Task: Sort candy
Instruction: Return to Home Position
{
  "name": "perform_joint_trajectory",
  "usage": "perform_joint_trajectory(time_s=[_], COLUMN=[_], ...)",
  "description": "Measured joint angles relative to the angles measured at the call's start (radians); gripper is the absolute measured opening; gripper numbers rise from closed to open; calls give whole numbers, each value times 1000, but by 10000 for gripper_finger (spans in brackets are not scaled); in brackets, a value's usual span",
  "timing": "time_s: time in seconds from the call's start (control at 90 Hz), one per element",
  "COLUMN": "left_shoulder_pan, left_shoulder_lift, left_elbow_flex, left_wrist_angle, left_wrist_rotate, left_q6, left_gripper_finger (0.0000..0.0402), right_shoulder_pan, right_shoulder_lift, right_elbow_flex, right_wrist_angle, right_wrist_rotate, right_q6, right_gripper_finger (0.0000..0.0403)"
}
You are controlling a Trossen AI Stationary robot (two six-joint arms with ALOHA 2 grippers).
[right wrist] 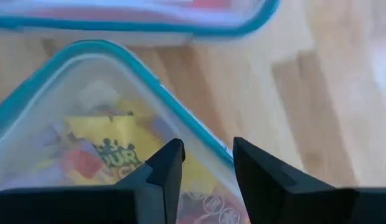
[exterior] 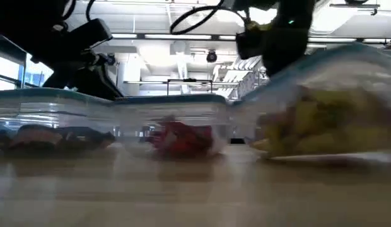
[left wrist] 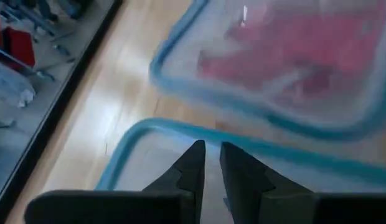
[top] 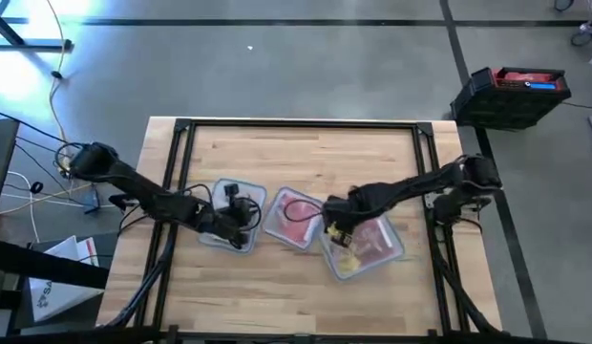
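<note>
While over the candy (right wrist: 112, 155), right pincer (right wrist: 207, 163) slightly parted, empty.

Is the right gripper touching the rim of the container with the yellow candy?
Cannot tell. In the right wrist view the right gripper straddles the container's teal rim, fingers open, but no view shows contact or a gap plainly.
</note>
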Motion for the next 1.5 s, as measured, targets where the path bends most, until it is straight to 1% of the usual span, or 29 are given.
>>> perform_joint_trajectory(time_s=[0.189, 0.244, 0.311, 0.411, 0.544, 0.6, 0.711, 0.767, 0.833, 0.956, 1.111, 1.2, 1.233, 1.311, 1.344, 1.4, 1.5], left_shoulder_pan=[30, 30, 28, 28, 28, 27, 27, 26, 26, 25, 25, 25, 25, 25, 20, 7, -9], left_shoulder_lift=[35, 36, 30, 19, 4, 0, -21, -39, -66, -113, -144, -144, -146, -148, -148, -149, -146], left_elbow_flex=[2, 2, 2, 1, 1, 0, 0, 0, 0, -1, -2, -1, 0, 2, 3, 5, 19], left_wrist_angle=[66, 64, 57, 48, 35, 28, -14, -53, -103, -171, -207, -233, -244, -266, -268, -273, -299], left_wrist_rotate=[51, 61, 67, 69, 71, 66, 62, 61, 59, 62, 61, 71, 89, 140, 162, 183, 182], left_q6=[40, 46, 52, 58, 74, 59, 12, -7, -31, -74, -111, -140, -155, -185, -191, -190, -190], left_gripper_finger=[39, 39, 39, 39, 39, 39, 39, 39, 39, 39, 39, 39, 39, 39, 39, 39, 39], right_shoulder_pan=[-71, -86, -95, -91, -67, -62, -86, -118, -171, -296, -457, -531, -552, -577, -577, -576, -577], right_shoulder_lift=[23, 23, 21, 21, 21, 16, -4, -10, -12, -12, -12, -12, -12, -11, -7, -1, 12], right_elbow_flex=[-4, -2, -1, 19, 64, 88, 112, 112, 105, 70, 48, 48, 48, 48, 48, 48, 48], right_wrist_angle=[164, 207, 219, 192, 113, 65, -41, -73, -81, -50, -9, 39, 62, 115, 136, 154, 112], right_wrist_rotate=[19, 26, 30, 28, 19, 55, 179, 223, 249, 251, 269, 250, 211, 84, 55, 46, 74], right_q6=[-125, -139, -147, -142, -134, -126, -120, -116, -102, -151, -214, -254, -277, -328, -336, -344, -314], right_gripper_finger=[114, 114, 114, 114, 114, 114, 114, 114, 114, 114, 114, 114, 114, 114, 114, 114, 114])
